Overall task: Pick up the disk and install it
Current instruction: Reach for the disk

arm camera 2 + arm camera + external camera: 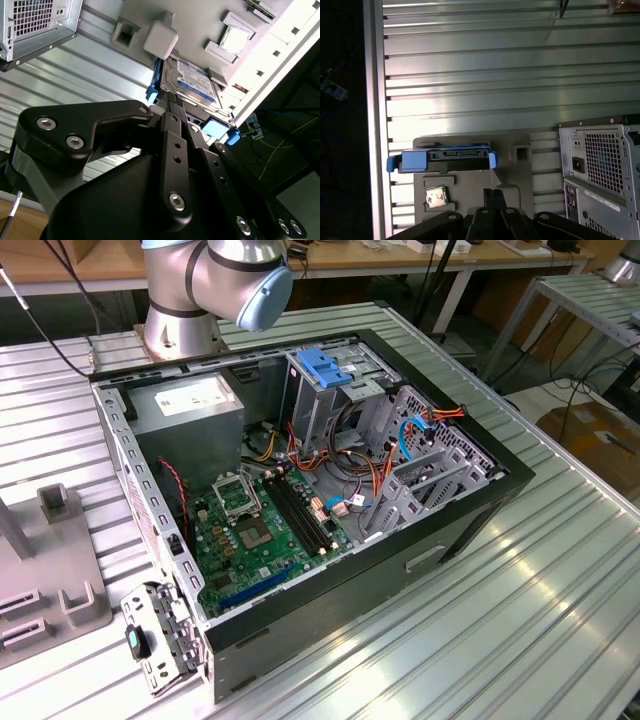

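**Hovering Over the Disk (445, 159) With a Narrow, Empty Claw (493, 193)**

Found the claw poised above a grey holder (520, 150), its tips drawn close together with nothing between them, and clear of the disk. Saw the disk in both wrist views standing on edge in that holder, connector side up, with bright blue rails along two opposite edges; not yet lifted. Noted a small square chip (436, 196) seated in a pocket of the same holder, just beside the disk. Saw the holder resting on the ribbed metal desk (495, 75), near one edge of it. Caught a computer case (592, 210) near the holder, its vent grille (607, 160) showing. From the exterior view, saw the computer case lying open on the desk, a green circuit board (255, 530) bare inside, a grey box (190, 405) with a white label in one corner, a blue latch piece (325, 365) on top of the metal drive cage (320, 405), and orange and blue cables (405, 432) beside it. Saw the arm's base (185, 300) standing on the desk beyond the case.
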`<state>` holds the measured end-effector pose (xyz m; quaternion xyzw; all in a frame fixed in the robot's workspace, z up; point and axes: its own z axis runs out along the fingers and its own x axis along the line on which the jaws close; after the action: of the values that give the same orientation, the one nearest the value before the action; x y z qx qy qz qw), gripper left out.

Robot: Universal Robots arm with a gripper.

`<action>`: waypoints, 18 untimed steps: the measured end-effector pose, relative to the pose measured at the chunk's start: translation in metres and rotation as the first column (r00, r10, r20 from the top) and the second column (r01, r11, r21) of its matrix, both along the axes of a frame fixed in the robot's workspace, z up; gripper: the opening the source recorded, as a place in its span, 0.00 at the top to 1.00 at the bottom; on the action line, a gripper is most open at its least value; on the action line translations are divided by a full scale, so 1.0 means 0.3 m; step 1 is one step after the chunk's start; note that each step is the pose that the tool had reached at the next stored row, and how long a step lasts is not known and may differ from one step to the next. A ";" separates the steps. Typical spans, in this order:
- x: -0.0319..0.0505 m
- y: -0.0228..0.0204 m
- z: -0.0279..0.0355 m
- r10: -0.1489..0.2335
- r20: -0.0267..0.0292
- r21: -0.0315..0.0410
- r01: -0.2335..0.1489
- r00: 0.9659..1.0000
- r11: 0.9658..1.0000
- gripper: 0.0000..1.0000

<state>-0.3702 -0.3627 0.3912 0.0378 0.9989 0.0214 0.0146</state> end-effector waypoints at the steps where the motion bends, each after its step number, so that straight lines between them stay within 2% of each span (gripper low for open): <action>1: 0.000 0.000 0.000 0.000 0.000 0.000 0.000 1.000 1.000 0.89; 7: -0.011 0.000 0.000 0.000 0.000 0.000 0.000 1.000 1.000 0.89; 14: -0.086 0.019 -0.011 0.000 0.000 0.000 0.000 1.000 1.000 0.89; 18: -0.111 0.031 -0.032 0.000 0.000 0.000 0.000 1.000 1.000 0.89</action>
<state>-0.4034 -0.3534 0.3815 0.0378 0.9989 0.0214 0.0146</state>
